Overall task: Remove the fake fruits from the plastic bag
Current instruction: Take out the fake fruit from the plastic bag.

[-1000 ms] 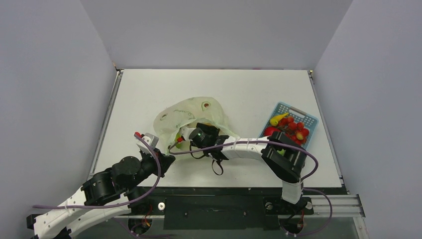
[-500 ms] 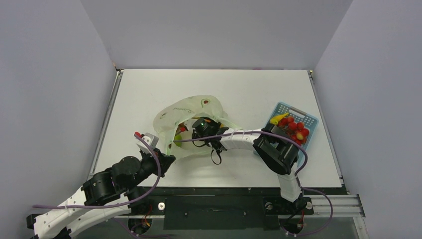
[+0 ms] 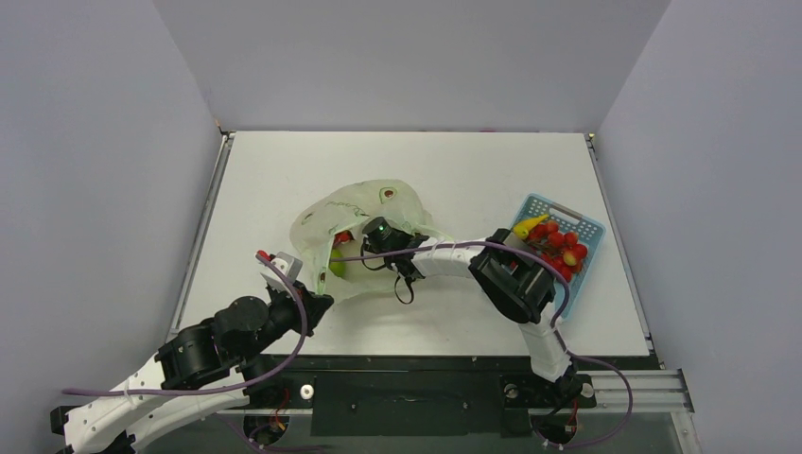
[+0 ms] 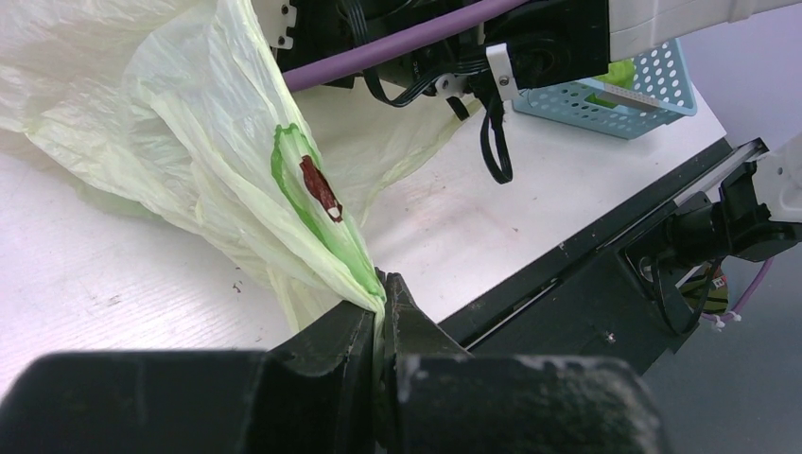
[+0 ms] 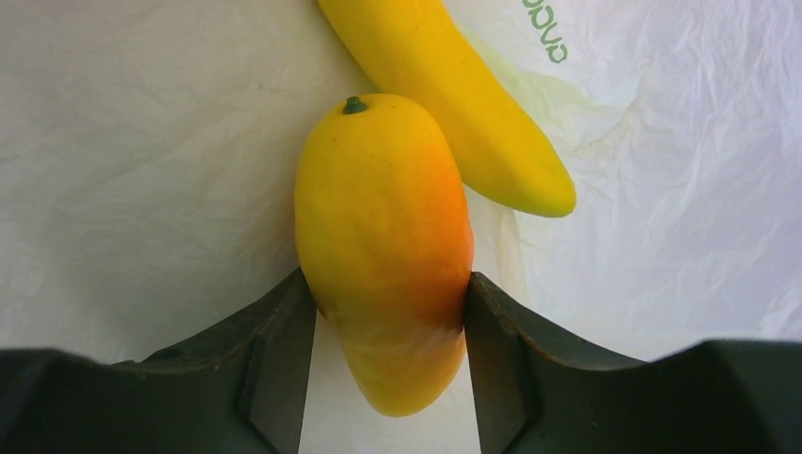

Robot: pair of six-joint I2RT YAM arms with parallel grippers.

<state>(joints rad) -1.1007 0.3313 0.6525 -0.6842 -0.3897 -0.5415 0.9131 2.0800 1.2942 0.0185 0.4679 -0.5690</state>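
The pale yellow-green plastic bag [image 3: 378, 202] lies mid-table with its mouth facing the near side. My left gripper [image 3: 320, 301] is shut on the bag's near edge, and the left wrist view shows the film [image 4: 189, 123] pinched between its jaws [image 4: 381, 288]. My right gripper [image 3: 357, 244] is inside the bag mouth. In the right wrist view it [image 5: 386, 284] is shut on a yellow-orange mango [image 5: 383, 218], with both fingers touching its sides. A yellow banana [image 5: 454, 95] lies just beyond, touching the mango. A red fruit [image 3: 342, 236] and a green fruit [image 3: 338, 268] show through the mouth.
A blue lattice basket [image 3: 560, 242] at the right holds several red fruits and a yellow one; its corner shows in the left wrist view [image 4: 653, 90]. The right arm's purple cable [image 3: 444, 248] arches over the table. The black front rail [image 4: 605, 255] runs along the near edge.
My right gripper has pushed deeper into the bag mouth. The bag's near flap has shifted slightly. The left arm has stayed still.
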